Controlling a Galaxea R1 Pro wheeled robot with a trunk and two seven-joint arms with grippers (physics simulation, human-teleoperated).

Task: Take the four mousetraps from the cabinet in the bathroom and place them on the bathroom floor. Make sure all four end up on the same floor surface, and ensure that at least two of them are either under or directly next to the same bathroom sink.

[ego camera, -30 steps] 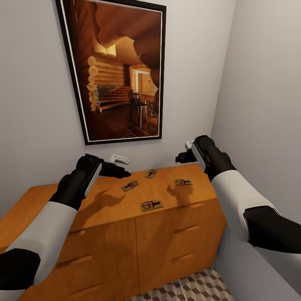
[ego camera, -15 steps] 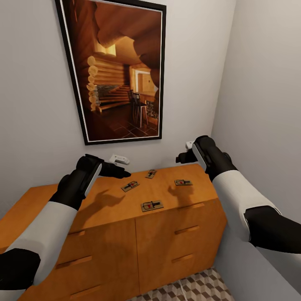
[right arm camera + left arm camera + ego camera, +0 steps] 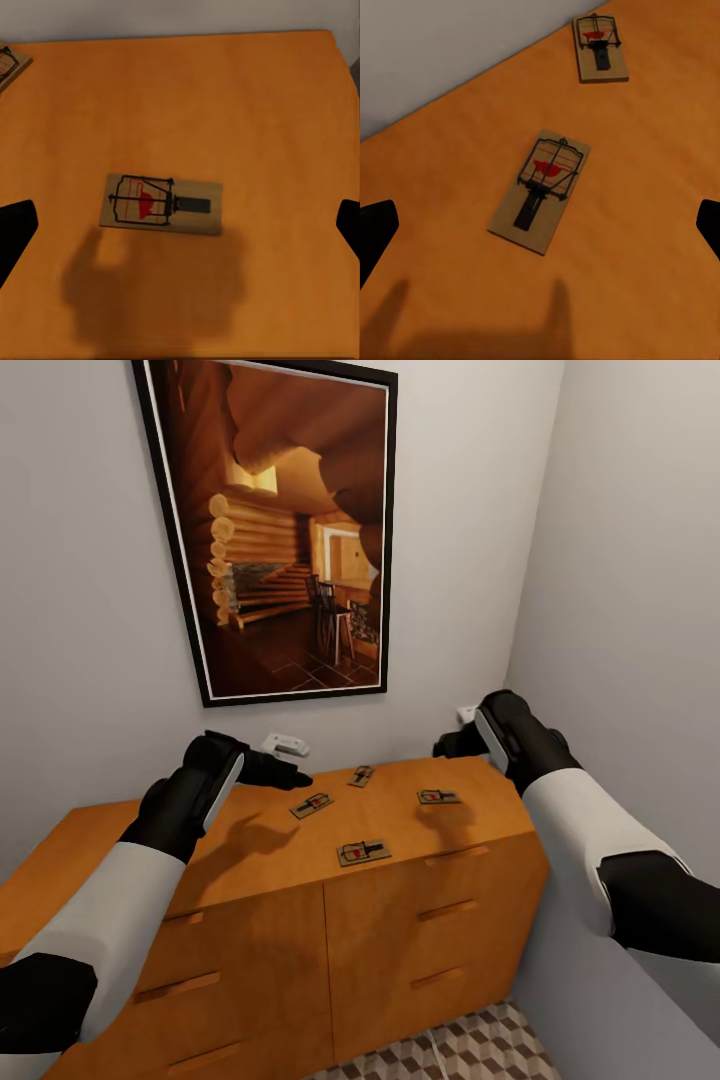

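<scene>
Several tan mousetraps lie flat on the orange-brown cabinet (image 3: 250,840): one (image 3: 312,804) just past my left gripper (image 3: 293,771), one (image 3: 361,775) near the wall, one (image 3: 438,796) below my right gripper (image 3: 447,744), one (image 3: 363,851) near the front edge. Both grippers hover above the top, open and empty. In the left wrist view a mousetrap (image 3: 540,191) lies between the spread fingers (image 3: 376,231), with another (image 3: 600,46) farther off. The right wrist view looks down on a mousetrap (image 3: 161,204), its fingertips (image 3: 348,223) wide apart. A strip of the cube-patterned bathroom floor (image 3: 470,1050) shows below.
A large framed picture (image 3: 280,530) hangs on the wall behind the cabinet. A side wall (image 3: 640,610) closes in at the right, close to my right arm. Small white parts of my grippers show against the wall behind the cabinet top.
My right arm has shifted right and slightly back, so its gripper now hangs over the right-hand mousetrap. The left arm and the mousetraps have not moved.
</scene>
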